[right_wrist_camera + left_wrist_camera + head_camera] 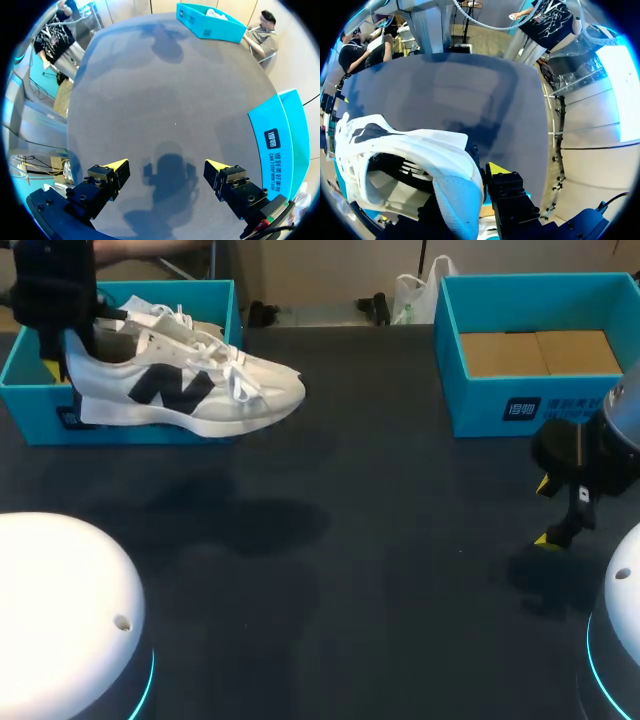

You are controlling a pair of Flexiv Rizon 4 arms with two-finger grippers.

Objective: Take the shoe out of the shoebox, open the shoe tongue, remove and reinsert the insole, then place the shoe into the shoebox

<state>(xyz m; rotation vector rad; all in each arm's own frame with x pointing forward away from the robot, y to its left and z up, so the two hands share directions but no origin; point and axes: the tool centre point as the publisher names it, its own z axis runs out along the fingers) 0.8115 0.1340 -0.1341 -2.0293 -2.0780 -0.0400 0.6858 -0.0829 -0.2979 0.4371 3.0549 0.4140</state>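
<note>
The left gripper (60,365) is grasping a white shoe (190,390) by its heel at the far-left shoebox (30,390), the toe sticking out rightward. The right gripper (167,167) is hovering, fingers spread, over the table (350,570) at the near right.

— How many shoes do we count?
— Two: one in the far-left box, and a white shoe (190,390) with a dark side logo. Its heel is gripped by our left gripper (55,358).
— And boxes?
— Two, both open and blue. The first box (40,412) sits just beneath that gripper. The second box (490,405) lies just beyond our right gripper (167,167), and inside it we count two brown cardboard panels (505,353) side by side.
— Grippers?
— Two. On the right one we see two yellow fingertips (116,165), spread well apart.
— Tables?
— One dark table (380,540), under both grippers.
</note>
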